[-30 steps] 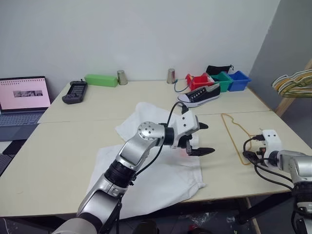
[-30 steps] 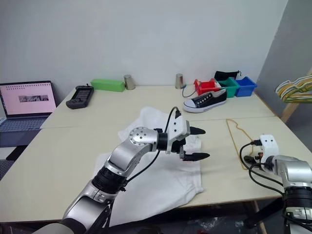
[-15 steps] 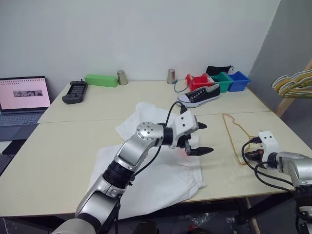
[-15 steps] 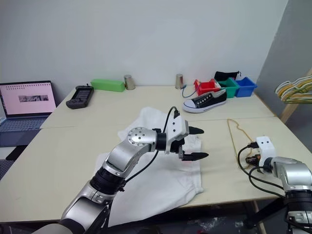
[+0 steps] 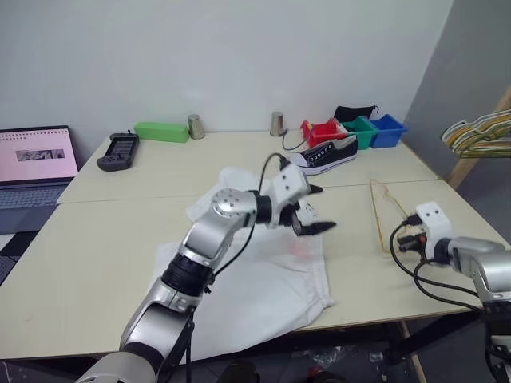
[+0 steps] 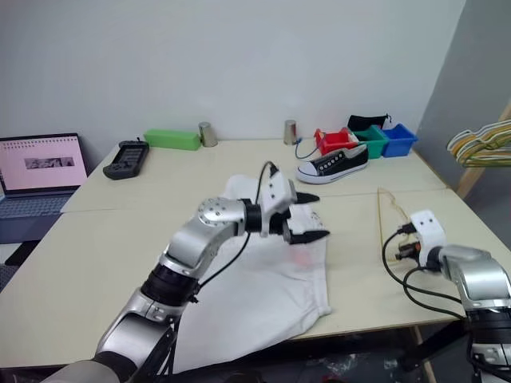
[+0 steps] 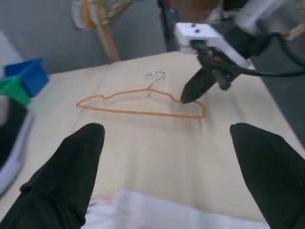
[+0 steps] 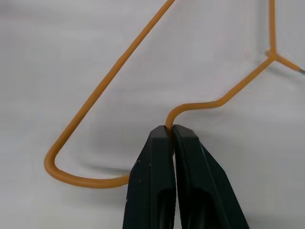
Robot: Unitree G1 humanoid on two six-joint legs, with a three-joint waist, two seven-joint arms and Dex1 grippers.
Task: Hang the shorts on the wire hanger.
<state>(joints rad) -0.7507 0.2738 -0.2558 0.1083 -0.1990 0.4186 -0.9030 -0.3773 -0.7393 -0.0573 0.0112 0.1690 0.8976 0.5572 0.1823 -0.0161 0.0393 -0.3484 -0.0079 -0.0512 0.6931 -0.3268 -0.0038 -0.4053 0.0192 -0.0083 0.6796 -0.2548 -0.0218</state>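
right tool (image 8: 171,131) pinching wire hanger (image 8: 109,78), shorts (image 5: 263,279) flat

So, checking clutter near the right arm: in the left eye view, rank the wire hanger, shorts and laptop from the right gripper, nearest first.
1. Wire hanger: pinched in the right gripper.
2. Shorts: mid-table, toward the robot's left.
3. Laptop: far left edge.

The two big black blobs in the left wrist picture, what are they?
Left wrist view: those are the left end effector's fingers, fairly sharp; the wire hanger beyond is softer from motion. Right wrist view: fingers and wire both look sharp.
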